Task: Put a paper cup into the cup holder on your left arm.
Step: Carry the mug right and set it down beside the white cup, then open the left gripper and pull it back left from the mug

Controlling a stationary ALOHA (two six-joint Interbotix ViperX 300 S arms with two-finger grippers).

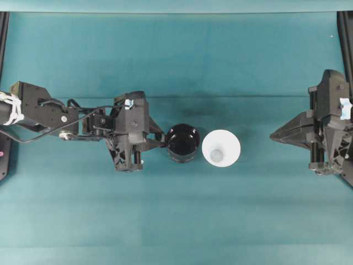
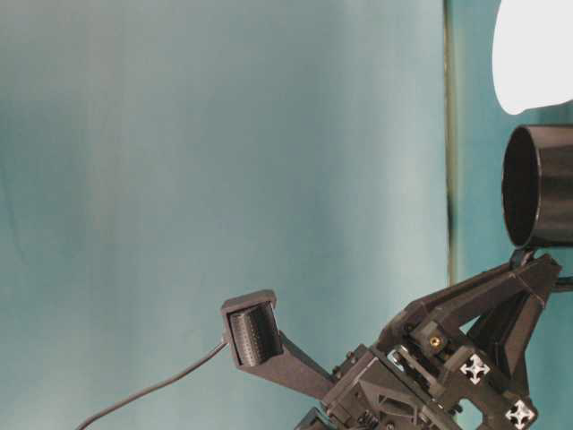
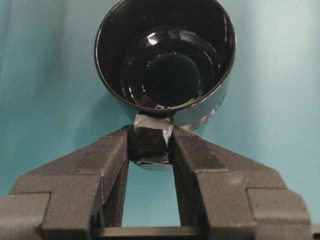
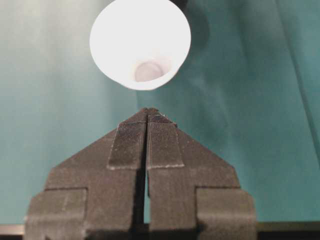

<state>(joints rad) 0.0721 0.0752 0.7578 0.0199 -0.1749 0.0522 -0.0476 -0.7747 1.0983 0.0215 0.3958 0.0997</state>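
The left gripper [image 3: 151, 145] clamps the taped handle of the black cup holder [image 1: 182, 143], the white paper cup [image 1: 220, 148] stands just beside that holder — outside it — and the right gripper [image 4: 148, 116] sits closed, empty, well apart.

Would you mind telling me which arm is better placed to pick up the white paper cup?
The right. Its gripper is shut, empty and faces the white paper cup, while the left gripper clamps the glossy black holder's handle.

In the table-level view, the paper cup [image 2: 534, 54] and cup holder [image 2: 540, 185] are cropped by the right edge. The holder's handle [image 3: 150, 142] is largely hidden between the left gripper [image 3: 150, 150] fingers.
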